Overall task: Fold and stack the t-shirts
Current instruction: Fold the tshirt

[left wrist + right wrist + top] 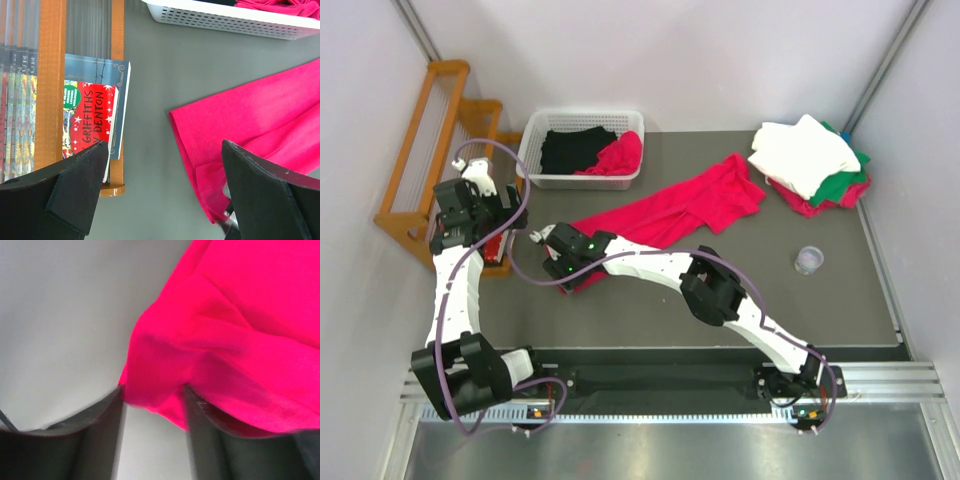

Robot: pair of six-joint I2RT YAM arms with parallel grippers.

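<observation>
Table (620,310): dark grey top, both arms reaching across it from the near edge.
Crimson t-shirt (675,212): spread in a long crumpled band across the table's middle, from below the basket toward the folded stack; no label readable.
Folded stack (810,165): white tee on top, green and red beneath, at the far right corner.
Basket (532,165): white lattice, far left of centre, holding a black t-shirt (575,148) and a red t-shirt (618,155).
Wooden rack (420,150): orange, on the table's left end; a book (92,122) in it reads "GRIFFITHS" and "DENTON".
Right gripper (152,400): fingers pinched on the crimson t-shirt's near-left corner, cloth bunched between them.
Left gripper (165,195): jaws wide apart, holding nothing, above bare table beside the shirt's edge.
Clear cup (808,260): alone, right side.
</observation>
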